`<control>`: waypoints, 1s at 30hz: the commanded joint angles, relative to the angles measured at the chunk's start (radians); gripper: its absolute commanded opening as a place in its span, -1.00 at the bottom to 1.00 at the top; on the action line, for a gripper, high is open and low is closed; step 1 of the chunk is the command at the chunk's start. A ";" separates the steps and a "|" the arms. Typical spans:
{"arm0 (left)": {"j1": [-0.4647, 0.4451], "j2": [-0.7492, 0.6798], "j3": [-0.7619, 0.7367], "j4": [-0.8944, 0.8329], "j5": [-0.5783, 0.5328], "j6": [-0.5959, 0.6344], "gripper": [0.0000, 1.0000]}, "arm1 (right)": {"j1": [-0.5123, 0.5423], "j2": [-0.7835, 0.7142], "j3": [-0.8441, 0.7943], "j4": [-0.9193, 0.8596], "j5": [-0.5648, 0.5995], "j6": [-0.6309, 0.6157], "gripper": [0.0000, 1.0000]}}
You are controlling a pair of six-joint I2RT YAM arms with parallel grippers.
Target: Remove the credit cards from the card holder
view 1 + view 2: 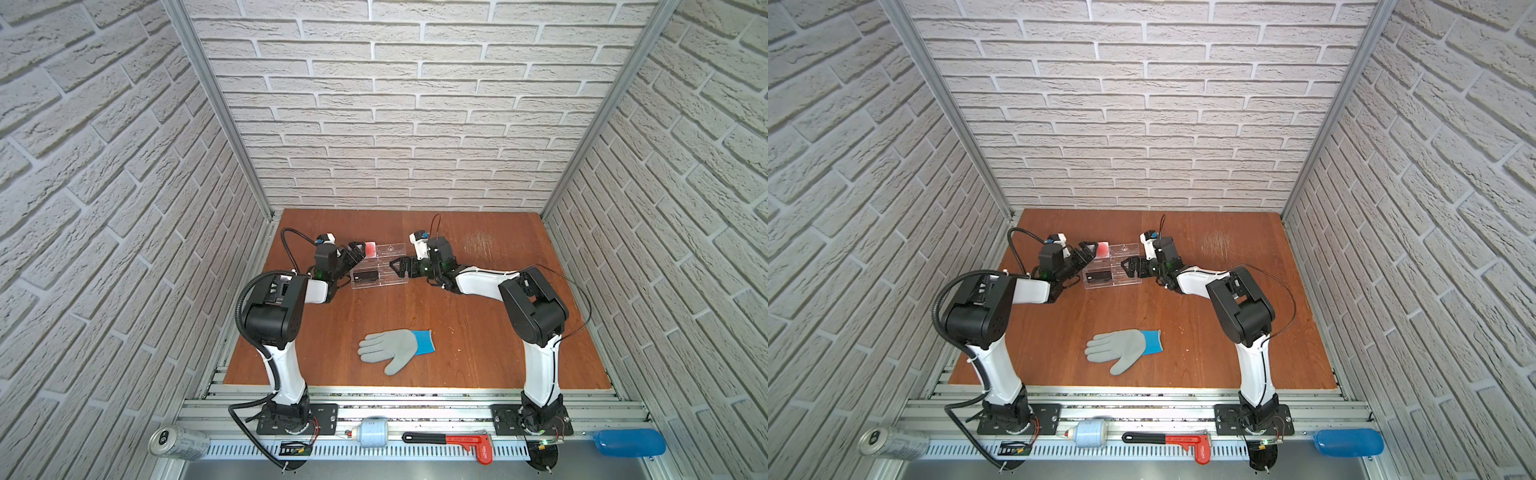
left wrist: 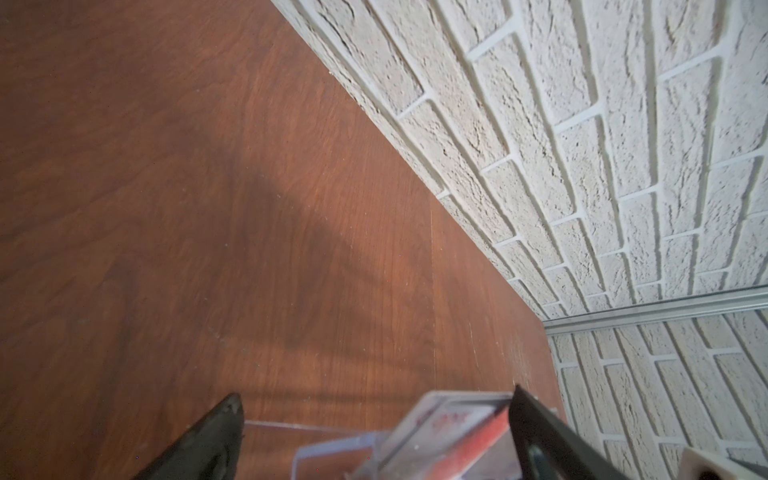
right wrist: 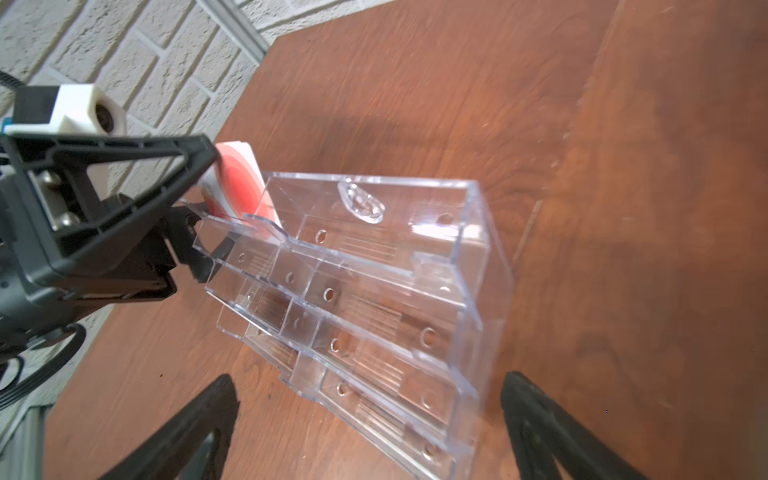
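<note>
The card holder and the credit cards are in view. The holder, a clear acrylic tiered stand (image 1: 386, 270) (image 1: 1121, 272) (image 3: 374, 291), stands at the back of the table. A white card with red circles (image 1: 370, 248) (image 1: 1103, 248) (image 3: 241, 183) (image 2: 457, 428) rises from its top tier, and a black card (image 1: 366, 275) (image 1: 1099, 275) sits lower down. My left gripper (image 1: 358, 258) (image 2: 376, 399) is open at the stand's left end, with the white card between its jaws, beside one finger. My right gripper (image 1: 395, 268) (image 3: 368, 380) is open around the stand's right end.
A grey glove with a blue cuff (image 1: 395, 349) (image 1: 1121, 353) lies on the wooden table (image 1: 478, 316) in front. On the front rail lie a can (image 1: 178, 442), a red-handled wrench (image 1: 457, 440) and a blue bottle (image 1: 629, 442). Brick walls close three sides.
</note>
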 commanded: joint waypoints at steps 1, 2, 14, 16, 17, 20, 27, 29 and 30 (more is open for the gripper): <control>0.016 -0.058 0.002 -0.042 0.011 0.079 0.96 | 0.005 -0.095 -0.028 -0.064 0.129 -0.043 0.99; 0.021 -0.066 -0.002 -0.052 0.011 0.088 0.96 | 0.005 -0.109 -0.032 -0.087 0.168 -0.045 0.99; -0.008 -0.284 -0.050 -0.296 -0.221 0.367 0.96 | -0.006 -0.328 0.007 -0.610 0.768 0.014 0.99; -0.067 -0.329 -0.053 -0.323 -0.327 0.456 0.96 | -0.020 -0.347 0.010 -0.676 0.792 0.017 0.99; -0.101 -0.348 -0.052 -0.328 -0.375 0.496 0.97 | -0.033 -0.362 -0.004 -0.685 0.785 0.024 0.99; -0.229 -0.378 -0.030 -0.318 -0.496 0.609 0.96 | -0.112 -0.414 -0.079 -0.652 0.643 0.024 0.99; -0.459 -0.252 0.166 -0.313 -0.548 0.737 0.97 | -0.278 -0.413 -0.112 -0.633 0.363 0.016 0.99; -0.504 -0.193 0.237 -0.335 -0.545 0.760 0.97 | -0.306 -0.385 -0.094 -0.635 0.301 0.007 0.99; -0.525 -0.163 0.276 -0.343 -0.540 0.777 0.96 | -0.320 -0.367 -0.083 -0.636 0.273 0.008 0.99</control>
